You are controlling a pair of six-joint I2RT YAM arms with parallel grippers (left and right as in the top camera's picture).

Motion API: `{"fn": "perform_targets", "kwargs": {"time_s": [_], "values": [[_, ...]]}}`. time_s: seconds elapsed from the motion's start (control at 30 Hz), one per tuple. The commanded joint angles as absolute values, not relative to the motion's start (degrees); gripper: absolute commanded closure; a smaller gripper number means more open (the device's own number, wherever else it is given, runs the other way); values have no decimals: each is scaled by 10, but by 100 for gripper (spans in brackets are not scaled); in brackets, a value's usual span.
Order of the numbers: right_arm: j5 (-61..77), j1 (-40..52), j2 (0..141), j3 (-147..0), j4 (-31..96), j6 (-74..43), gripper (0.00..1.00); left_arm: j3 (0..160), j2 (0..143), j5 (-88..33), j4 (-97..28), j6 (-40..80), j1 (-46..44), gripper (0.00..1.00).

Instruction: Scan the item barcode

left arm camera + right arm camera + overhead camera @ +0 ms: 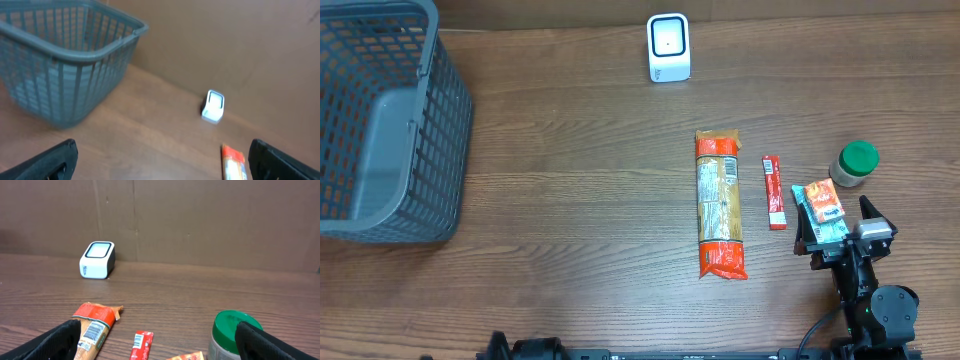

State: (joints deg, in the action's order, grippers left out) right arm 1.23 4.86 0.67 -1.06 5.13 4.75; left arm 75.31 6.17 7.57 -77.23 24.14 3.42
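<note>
A white barcode scanner (669, 47) stands at the table's far middle, also seen in the left wrist view (213, 106) and the right wrist view (97, 259). Items lie in the right half: a long orange pasta bag (720, 204), a red stick packet (774, 191), a small orange packet lying on a teal one (820, 207) and a green-lidded jar (853, 165). My right gripper (835, 228) hovers open at the near end of the small packet, holding nothing. In its wrist view the right gripper (157, 341) frames the bag (92, 330), the red packet (141, 346) and the jar (235, 335). My left gripper (162, 161) is open and empty.
A grey plastic basket (380, 120) fills the far left corner and looms large in the left wrist view (65, 60). A brown wall backs the table. The left gripper shows only at the near edge.
</note>
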Motion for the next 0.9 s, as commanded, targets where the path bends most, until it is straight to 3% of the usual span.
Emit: {"fn": "perform_targets", "kwargs": {"time_s": [0.0, 0.23, 0.53, 0.67, 0.87], "values": [[12, 48, 2, -4, 47, 50, 0, 687, 20, 81, -687, 211, 38, 0], [12, 48, 2, -4, 47, 50, 0, 547, 2, 40, -435, 175, 39, 0], [12, 48, 2, -4, 48, 50, 0, 312, 2, -90, 73, 17, 40, 0], [12, 48, 2, -4, 48, 50, 0, 236, 2, -87, 185, 17, 40, 0], [12, 48, 2, -4, 47, 50, 0, 148, 2, -68, 213, 19, 40, 0]]}}
